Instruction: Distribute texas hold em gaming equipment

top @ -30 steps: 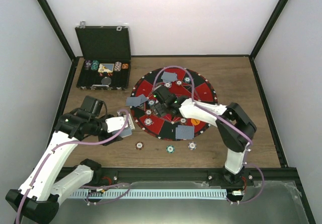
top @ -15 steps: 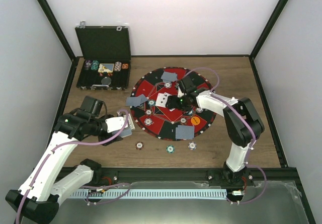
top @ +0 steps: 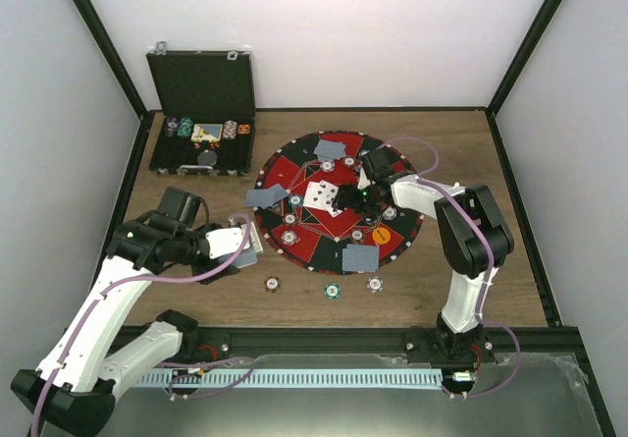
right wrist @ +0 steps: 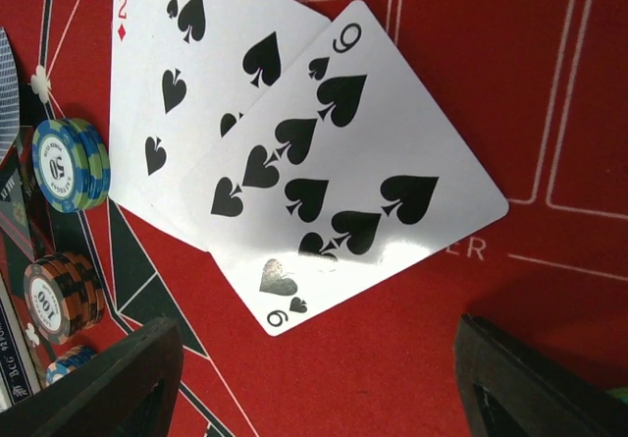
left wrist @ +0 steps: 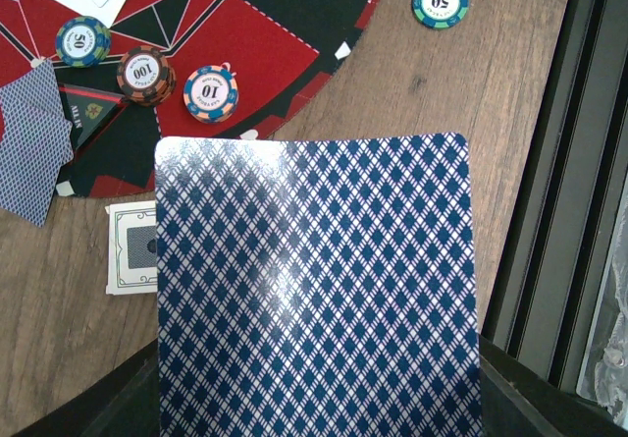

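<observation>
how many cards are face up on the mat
3, fanned together on the mat: nine of spades on top, another spade card under it, two of diamonds lowest. Others could be hidden beneath.

Held card (left wrist: 314,290): back in blue-and-white diamond lattice, no border.
Mat (top: 282,175): red and black wedges, thin white lines.
Nine of spades (right wrist: 343,172): white face, black pips.
Chip (left wrist: 440,2), on bare wood: green and blue stripes, white centre.
Table (top: 471,260): brown wood grain.
Case (top: 201,83), far left: black.
</observation>
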Motion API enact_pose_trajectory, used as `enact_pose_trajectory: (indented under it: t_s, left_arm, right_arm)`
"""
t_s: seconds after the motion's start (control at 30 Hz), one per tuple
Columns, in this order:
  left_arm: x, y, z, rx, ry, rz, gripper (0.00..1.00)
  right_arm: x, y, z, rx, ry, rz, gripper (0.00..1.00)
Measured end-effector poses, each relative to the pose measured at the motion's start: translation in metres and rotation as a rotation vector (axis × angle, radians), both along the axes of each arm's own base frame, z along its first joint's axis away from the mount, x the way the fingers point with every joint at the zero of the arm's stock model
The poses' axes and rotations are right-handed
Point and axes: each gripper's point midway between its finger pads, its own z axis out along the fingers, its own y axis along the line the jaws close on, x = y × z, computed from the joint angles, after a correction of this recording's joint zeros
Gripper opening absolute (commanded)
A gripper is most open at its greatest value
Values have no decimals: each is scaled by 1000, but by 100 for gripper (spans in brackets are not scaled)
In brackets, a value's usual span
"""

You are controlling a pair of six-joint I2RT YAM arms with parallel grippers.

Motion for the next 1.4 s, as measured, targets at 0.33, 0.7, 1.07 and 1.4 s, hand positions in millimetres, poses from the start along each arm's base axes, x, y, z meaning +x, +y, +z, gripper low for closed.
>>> enact_pose_trajectory:
  t_s: [0.33, 0.7, 1.07, 1.4]
  left_arm:
    - [1, 0, 0, 1, 2, 0, 11]
    - [2, 0, 0, 0, -4, 0, 11]
    - [2, 0, 0, 6, -6, 2, 11]
    - [3, -1, 1, -3, -8, 0, 11]
  right_arm:
    - [20, -2, 0, 48, 6, -20, 74]
    - [48, 5, 1, 64, -13, -35, 69]
    - [45, 5, 23, 88, -37, -37, 71]
    - [-23, 70, 161, 366, -217, 138, 80]
